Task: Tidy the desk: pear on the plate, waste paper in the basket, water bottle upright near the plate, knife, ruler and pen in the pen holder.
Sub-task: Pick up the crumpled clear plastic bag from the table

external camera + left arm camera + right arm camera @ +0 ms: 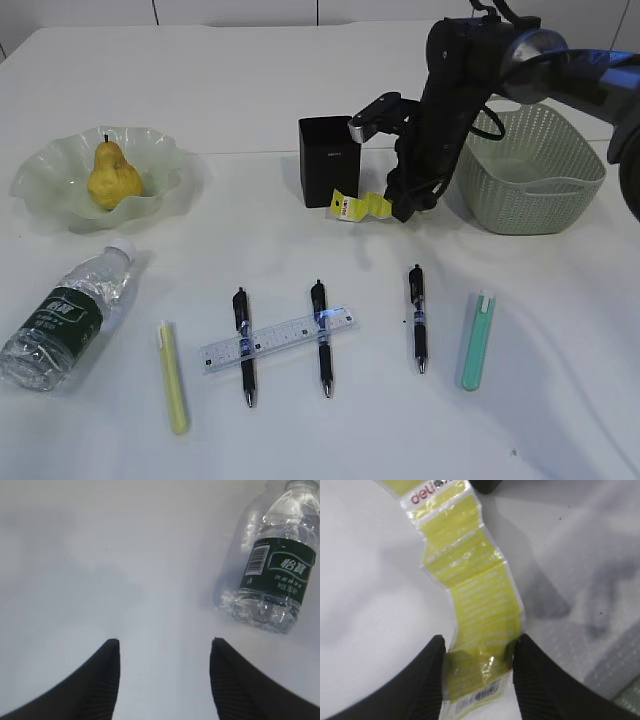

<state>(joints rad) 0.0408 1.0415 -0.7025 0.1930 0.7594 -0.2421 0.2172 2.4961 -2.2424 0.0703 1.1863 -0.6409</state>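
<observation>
Yellow crinkled waste paper (470, 595), light and floppy, hangs above the bench (540, 400) between the pen holder (328, 160) and the basket (530, 170); the right fingers (477, 672) pinch one end, a sensible hold for something so limp. The left fingers (165, 675) stand apart, empty. Nothing shows inside the basket; the pear (112, 175) sits on the plate (45, 185).

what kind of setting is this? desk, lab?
Likely a staged desk-tidying bench: a plain white table with pens and a ruler laid out in a row, a black pen holder, and a pear on a plate.
</observation>
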